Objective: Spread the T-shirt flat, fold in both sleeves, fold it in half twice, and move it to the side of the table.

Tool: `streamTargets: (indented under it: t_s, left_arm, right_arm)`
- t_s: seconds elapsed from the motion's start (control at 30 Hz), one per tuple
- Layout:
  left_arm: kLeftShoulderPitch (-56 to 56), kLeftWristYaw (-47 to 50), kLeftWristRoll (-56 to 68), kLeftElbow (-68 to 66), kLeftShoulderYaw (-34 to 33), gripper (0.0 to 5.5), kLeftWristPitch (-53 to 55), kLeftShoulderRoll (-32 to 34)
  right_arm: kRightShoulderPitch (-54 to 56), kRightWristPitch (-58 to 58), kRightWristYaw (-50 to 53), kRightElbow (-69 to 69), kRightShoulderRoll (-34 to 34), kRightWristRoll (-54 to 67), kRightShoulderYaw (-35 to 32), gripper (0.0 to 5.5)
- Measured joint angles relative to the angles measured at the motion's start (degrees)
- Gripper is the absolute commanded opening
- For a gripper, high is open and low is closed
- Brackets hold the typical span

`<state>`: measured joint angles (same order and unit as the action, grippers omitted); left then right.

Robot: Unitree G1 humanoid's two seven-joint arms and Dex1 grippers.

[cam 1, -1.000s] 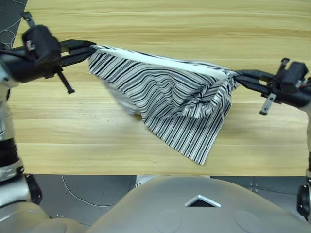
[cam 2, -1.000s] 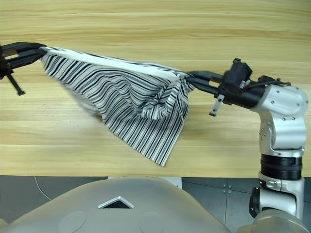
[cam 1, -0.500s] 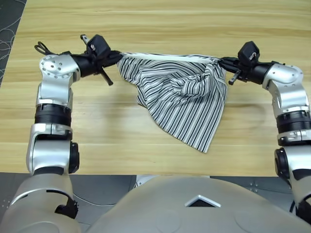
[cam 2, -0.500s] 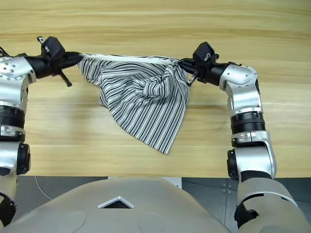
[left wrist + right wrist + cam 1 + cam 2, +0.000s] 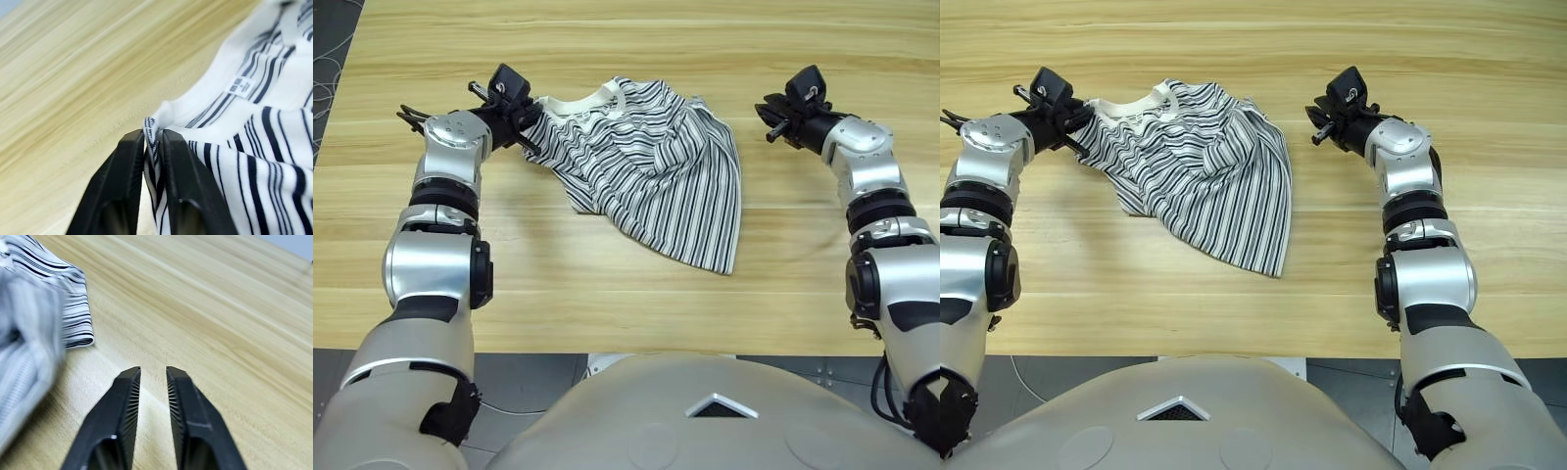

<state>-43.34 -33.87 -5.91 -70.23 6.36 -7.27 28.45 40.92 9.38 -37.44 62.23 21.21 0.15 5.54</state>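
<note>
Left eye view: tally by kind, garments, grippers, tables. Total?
black-and-white striped T-shirt: 1, crumpled on the table
black two-finger grippers: 2; left gripper has its fingers closed on the shirt's edge by the cream collar, right gripper is open and empty over bare wood
light wooden table: 1
Total: 4
</note>
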Motion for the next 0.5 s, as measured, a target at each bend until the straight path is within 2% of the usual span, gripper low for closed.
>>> streamTargets:
  t_s: [0.17,0.3,0.4,0.5]
  left_arm:
    - [-0.2,6.3,-1.3,-2.4,-0.3,1.46,0.0,-0.2]
    - [-0.3,11.5,-2.5,-3.3,-0.5,1.46,0.5,0.4]
    - [-0.8,15.1,-2.2,-3.5,-2.4,1.46,0.8,1.4]
    - [-1.7,17.3,-0.5,-3.5,-5.6,1.46,0.8,2.9]
  right_arm:
    - [1.6,1.4,4.8,2.4,-0.2,-1.0,-1.3,2.56]
    - [1.7,4.4,3.4,0.6,-0.6,0.5,-3.6,3.27]
    - [-0.2,7.0,-2.6,-8.4,-1.9,3.4,-3.8,3.78]
    - [-6.9,4.3,-10.4,-22.5,-4.2,7.6,-1.7,3.78]
